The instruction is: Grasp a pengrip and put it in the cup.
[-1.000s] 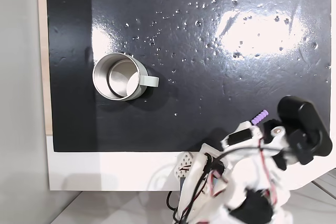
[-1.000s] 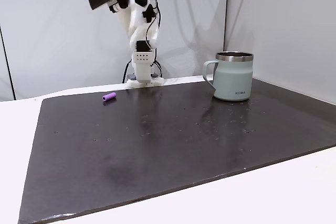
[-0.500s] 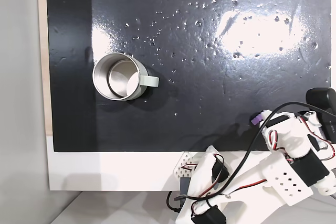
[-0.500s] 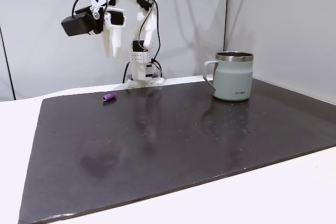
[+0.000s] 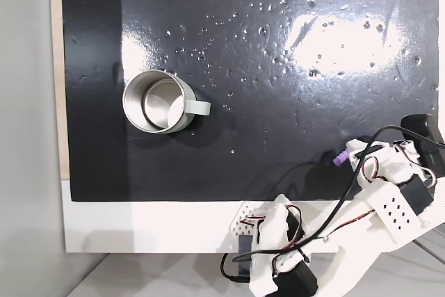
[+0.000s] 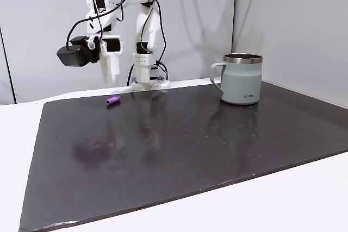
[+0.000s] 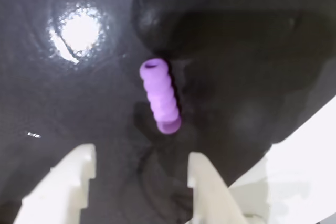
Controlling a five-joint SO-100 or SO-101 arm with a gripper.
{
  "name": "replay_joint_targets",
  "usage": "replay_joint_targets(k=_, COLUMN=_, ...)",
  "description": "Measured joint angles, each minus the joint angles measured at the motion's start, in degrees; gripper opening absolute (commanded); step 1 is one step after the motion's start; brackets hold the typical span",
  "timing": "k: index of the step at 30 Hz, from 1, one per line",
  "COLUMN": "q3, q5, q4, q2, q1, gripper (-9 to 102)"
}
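The pengrip (image 6: 113, 100), a small light-purple ribbed cylinder, lies on the black mat near the arm's base; in a fixed view from above it shows as pengrip (image 5: 339, 158) beside the white arm. In the wrist view the pengrip (image 7: 160, 97) lies just ahead of the gap between the two white fingers. My gripper (image 6: 110, 80) hangs a short way above it, pointing down, open and empty; gripper (image 7: 142, 153) shows a wide gap. The cup (image 6: 242, 79), a metal mug with a strap handle, stands upright far from the pengrip; cup (image 5: 156, 101) shows its shiny inside.
The black mat (image 5: 278, 67) is glossy with small specks and covers most of the white table (image 6: 304, 188). The arm's base (image 6: 144, 82) stands at the mat's back edge. A pale wall (image 6: 283, 14) rises behind the cup.
The arm has unfolded and swung down from high above its base, bringing the gripper low over the pengrip. The pengrip and the cup have stayed where they were.
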Motion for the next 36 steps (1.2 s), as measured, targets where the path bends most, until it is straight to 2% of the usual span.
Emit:
replay_joint_targets(k=9, q3=6.06, q5=-2.11, q4=-8.35, q2=-3.16, q1=0.53, gripper=23)
replay_joint_targets(k=23, q3=7.91, q5=-2.11, q4=-13.45, q2=-7.29, q1=0.88, gripper=21)
replay_joint_targets(k=29, q3=10.99, q5=-2.11, q4=-20.3, q2=-8.61, q1=0.88, gripper=21)
replay_joint_targets(k=36, q3=10.99, q5=-2.72, q4=-21.27, q2=-10.28, q1=1.23, gripper=21)
